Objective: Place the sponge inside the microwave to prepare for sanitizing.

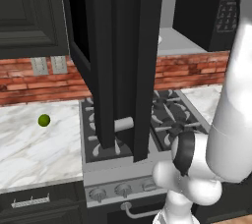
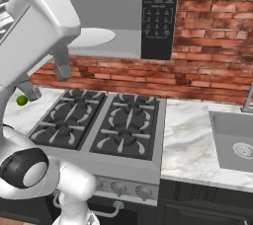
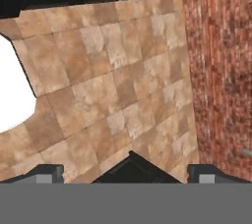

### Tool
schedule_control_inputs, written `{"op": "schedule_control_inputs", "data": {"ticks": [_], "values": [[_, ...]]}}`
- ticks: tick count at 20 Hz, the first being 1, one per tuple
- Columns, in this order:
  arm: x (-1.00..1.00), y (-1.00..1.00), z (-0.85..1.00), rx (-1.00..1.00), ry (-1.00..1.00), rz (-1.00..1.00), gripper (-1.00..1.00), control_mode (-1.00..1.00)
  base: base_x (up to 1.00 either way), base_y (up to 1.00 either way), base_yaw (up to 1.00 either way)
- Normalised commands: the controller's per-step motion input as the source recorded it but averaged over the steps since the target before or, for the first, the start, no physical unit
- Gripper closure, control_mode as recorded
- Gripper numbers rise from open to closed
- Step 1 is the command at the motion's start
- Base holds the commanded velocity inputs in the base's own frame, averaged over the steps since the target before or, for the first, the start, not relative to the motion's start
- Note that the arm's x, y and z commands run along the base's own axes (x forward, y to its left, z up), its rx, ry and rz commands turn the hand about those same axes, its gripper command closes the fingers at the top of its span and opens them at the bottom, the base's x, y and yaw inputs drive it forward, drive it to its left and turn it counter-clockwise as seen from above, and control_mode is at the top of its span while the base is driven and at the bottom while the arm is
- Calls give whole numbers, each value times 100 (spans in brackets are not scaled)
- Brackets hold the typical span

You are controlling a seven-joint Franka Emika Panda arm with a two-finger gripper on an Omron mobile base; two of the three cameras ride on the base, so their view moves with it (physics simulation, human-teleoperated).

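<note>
The microwave (image 2: 158, 12) hangs over the stove with its door (image 1: 123, 61) swung wide open toward me. Its light grey inside and pale round plate (image 2: 94, 36) are exposed. The sponge is out of view. My gripper (image 2: 45, 78) hangs close to the right base camera, left of the stove, with its grey fingers (image 2: 62, 66) pointing down and spread wide. In the hand view the gripper (image 3: 125, 174) is open with nothing between the tips, above brown floor tiles (image 3: 108, 85) and beside a brick wall (image 3: 221, 70).
A small green ball (image 1: 44, 120) (image 2: 21, 100) lies on the marble counter (image 1: 29, 149) left of the gas stove (image 2: 99, 125). A sink (image 2: 225, 155) is set in the counter at the right. The open door stands out over the stove's left burners.
</note>
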Motion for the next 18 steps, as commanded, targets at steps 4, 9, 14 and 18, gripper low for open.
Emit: {"op": "schedule_control_inputs", "data": {"ticks": [4, 9, 14, 18], "values": [[0, 1, 0, 24, -20, -12, -100, -100, 0, 0, 0], [24, 0, -15, 16, -15, -6, -100, -100, 0, 0, 0], [36, 0, -61, 8, -10, 1, -100, -100, 0, 0, 0], [2, 18, -86, 0, -29, 7, -100, -100, 0, 0, 0]]}}
